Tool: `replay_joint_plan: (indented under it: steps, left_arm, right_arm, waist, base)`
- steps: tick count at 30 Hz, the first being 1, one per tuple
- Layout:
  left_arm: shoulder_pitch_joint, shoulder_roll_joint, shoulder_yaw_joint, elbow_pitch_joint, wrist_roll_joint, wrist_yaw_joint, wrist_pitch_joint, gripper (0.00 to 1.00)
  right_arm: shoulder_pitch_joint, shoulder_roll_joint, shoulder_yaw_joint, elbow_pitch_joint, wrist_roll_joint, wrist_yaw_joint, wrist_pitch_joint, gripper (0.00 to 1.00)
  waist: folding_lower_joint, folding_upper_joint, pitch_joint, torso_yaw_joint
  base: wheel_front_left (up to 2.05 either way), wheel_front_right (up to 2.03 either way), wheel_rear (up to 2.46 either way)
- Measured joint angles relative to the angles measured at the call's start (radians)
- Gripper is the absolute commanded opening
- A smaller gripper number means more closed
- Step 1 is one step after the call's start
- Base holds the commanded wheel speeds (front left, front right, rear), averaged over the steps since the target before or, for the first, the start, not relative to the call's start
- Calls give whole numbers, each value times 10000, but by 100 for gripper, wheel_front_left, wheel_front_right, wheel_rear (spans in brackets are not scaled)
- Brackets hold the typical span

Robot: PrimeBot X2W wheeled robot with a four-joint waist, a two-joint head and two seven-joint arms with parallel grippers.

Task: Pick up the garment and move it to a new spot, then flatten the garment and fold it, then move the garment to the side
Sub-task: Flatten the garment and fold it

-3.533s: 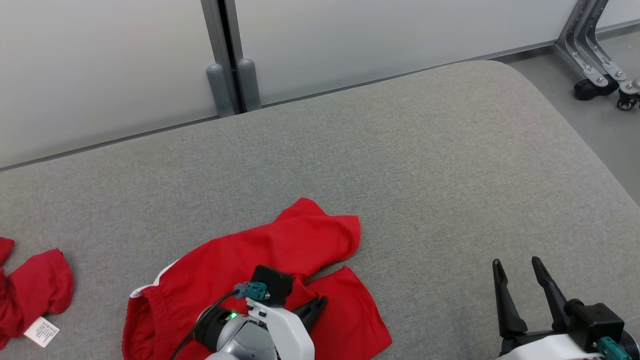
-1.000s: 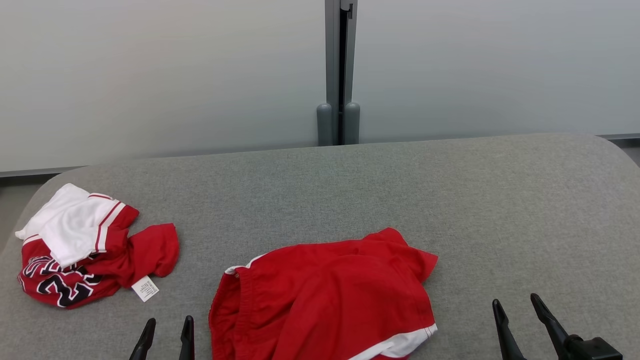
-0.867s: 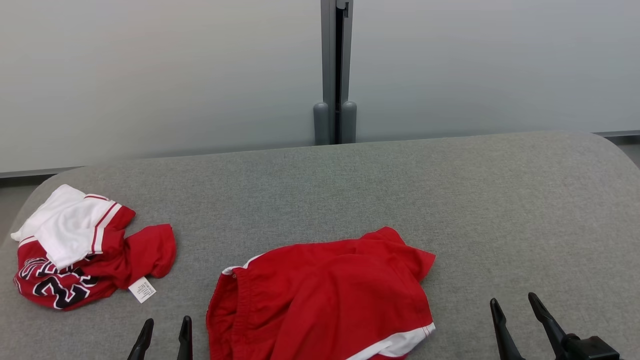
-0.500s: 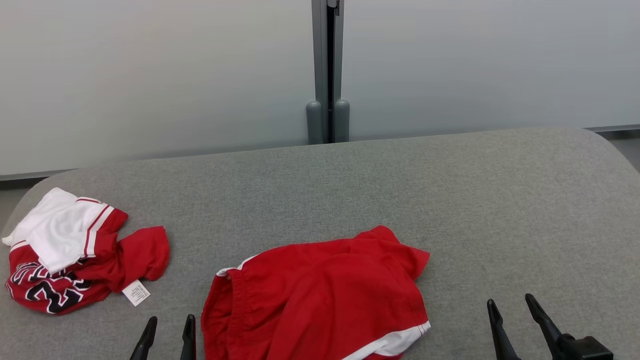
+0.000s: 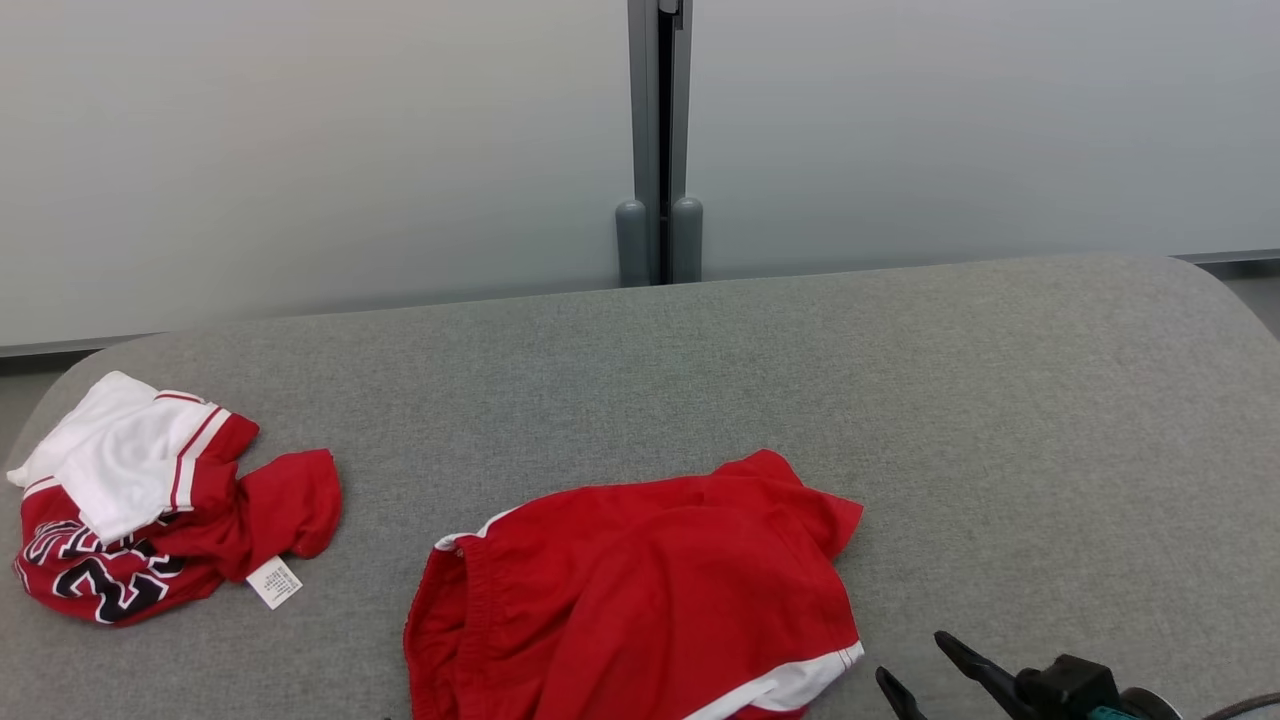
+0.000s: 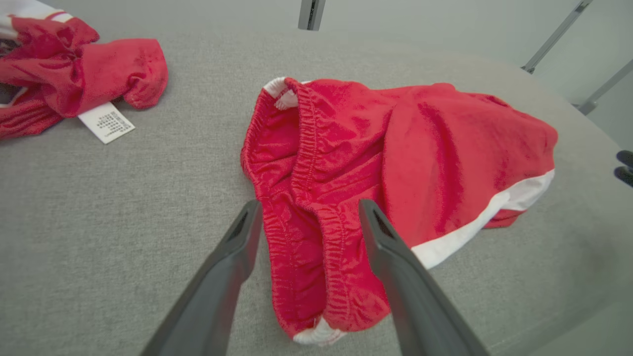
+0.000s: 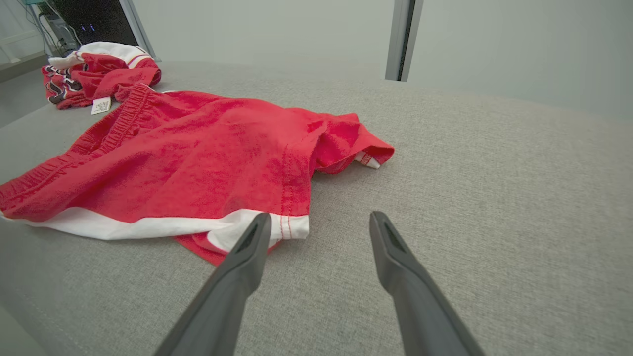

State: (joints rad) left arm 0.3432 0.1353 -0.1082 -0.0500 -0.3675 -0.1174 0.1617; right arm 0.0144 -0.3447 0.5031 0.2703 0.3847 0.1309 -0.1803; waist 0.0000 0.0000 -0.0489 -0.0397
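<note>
The garment (image 5: 640, 590), a pair of red shorts with a white hem band, lies crumpled on the grey padded table (image 5: 900, 380) near its front edge. In the left wrist view my left gripper (image 6: 307, 210) is open, its fingers straddling the elastic waistband of the garment (image 6: 395, 148) from above. My right gripper (image 5: 915, 662) is open at the lower right of the head view, pointing left toward the hem corner. The right wrist view has the right gripper (image 7: 320, 220) just off the white hem corner of the garment (image 7: 198, 158), touching nothing.
A second red, white and black garment (image 5: 140, 510) with a white label lies bunched at the table's left end, also in the left wrist view (image 6: 74, 74) and right wrist view (image 7: 94, 74). A frosted partition with a grey post (image 5: 658, 140) stands behind the table.
My right gripper has turned from pointing up the view to pointing left toward the shorts' hem. My left gripper's fingertips have dropped out of the head view's bottom edge. The camera shifted slightly.
</note>
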Motion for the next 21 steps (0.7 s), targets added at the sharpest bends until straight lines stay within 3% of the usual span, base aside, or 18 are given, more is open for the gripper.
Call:
replay_joint_plan:
  steps: [7, 11, 21]
  left_arm:
    - [619, 167, -382, -1340, -493, 117, 2057, 100]
    - [790, 174, -426, -1509, -556, 309, 2489, 100]
    - [824, 236, -575, -1576, -700, 324, 2871, 100]
  right_arm:
    - [-1047, -343, 1496, 566, 926, 0, 479, 100]
    - [-1523, -355, 1941, 1011, 1137, 0, 470, 100]
    - [-2099, -355, 2516, 1674, 1475, 0, 167, 100]
  waist:
    - [0, 0, 277, 153]
    - [0, 0, 399, 231]
    - [0, 0, 682, 396]
  base:
    - [0, 0, 0]
    - [0, 0, 0]
    - [0, 0, 0]
